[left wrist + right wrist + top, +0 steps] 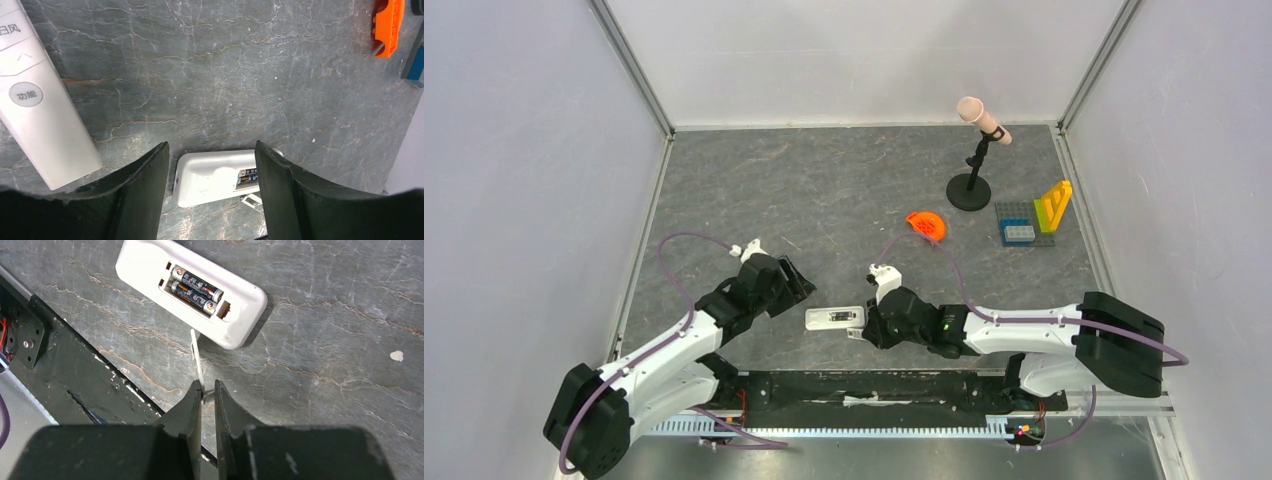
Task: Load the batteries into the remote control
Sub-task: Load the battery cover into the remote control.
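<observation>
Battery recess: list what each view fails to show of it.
- Top view: the short white plastic housing shows too small; its contents cannot be made out.
- Left wrist view: a black finger of the left claw hides most of the recess.
- Right wrist view: polarity marks on the two dark cylindrical batteries are too small.

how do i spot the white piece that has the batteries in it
On the grey table, look near the front edge, about mid-width. The short white block lies flat there, recess up, with two dark batteries side by side. The long white remote nearby shows only buttons, and the thin white cover is a bare sliver.
</observation>
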Robot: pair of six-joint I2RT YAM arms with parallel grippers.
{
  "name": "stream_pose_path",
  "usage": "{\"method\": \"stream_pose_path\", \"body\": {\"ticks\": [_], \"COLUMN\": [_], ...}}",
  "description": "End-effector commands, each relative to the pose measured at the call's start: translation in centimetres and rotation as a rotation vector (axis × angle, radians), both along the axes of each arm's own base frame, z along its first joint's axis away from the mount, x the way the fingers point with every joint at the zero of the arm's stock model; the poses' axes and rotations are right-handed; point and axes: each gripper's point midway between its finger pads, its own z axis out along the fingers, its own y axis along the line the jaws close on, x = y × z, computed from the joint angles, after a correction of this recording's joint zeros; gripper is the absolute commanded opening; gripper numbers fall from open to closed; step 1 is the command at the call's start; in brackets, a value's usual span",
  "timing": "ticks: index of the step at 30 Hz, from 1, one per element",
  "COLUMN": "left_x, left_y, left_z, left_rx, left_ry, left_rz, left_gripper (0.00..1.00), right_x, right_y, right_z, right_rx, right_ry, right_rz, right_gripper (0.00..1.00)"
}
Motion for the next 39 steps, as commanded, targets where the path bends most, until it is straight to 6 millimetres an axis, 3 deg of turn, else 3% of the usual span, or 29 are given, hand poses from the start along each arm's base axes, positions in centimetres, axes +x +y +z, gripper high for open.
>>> {"method": "stream_pose_path", "body": {"ticks": [1, 5, 10, 19, 27, 39], "left_x": [0.5, 0.0, -1.0, -3.1, -4.6, -4.8], "left_y": [-0.8, -0.6, -0.3, -1.1, -2.3, -2.1], "left_z": [1.0, 1.2, 0.6, -1.7, -3.1, -2.9], "left_rx": [-0.050, -0.052, -0.057, -0.092, -0.106, -0.104], "left_ry": [-0.030, -0.028, 0.000, 0.117, 0.214, 0.197], "left_rz": [-0.011, -0.019, -0.022, -0.068, -0.162, -0.172], "left_gripper": [0.69, 0.68, 0.68, 0.68, 0.66, 0.65], "right_x": [-0.5, -2.0, -0.9, 1.1, 2.8, 3.9], "right_y": [1.8, 3.2, 3.7, 4.8, 4.5, 3.9], "right_z": [2.9, 5.6, 7.1, 5.8, 5.0, 3.0], "right_rx": [0.091, 0.192, 0.282, 0.338, 0.331, 0.275], "right_ry": [0.011, 0.062, 0.125, 0.324, 0.362, 0.407], "right_rz": [0.042, 0.124, 0.118, 0.094, 0.053, -0.010], "right_gripper": [0.00, 0.00, 0.00, 0.00, 0.00, 0.00]}}
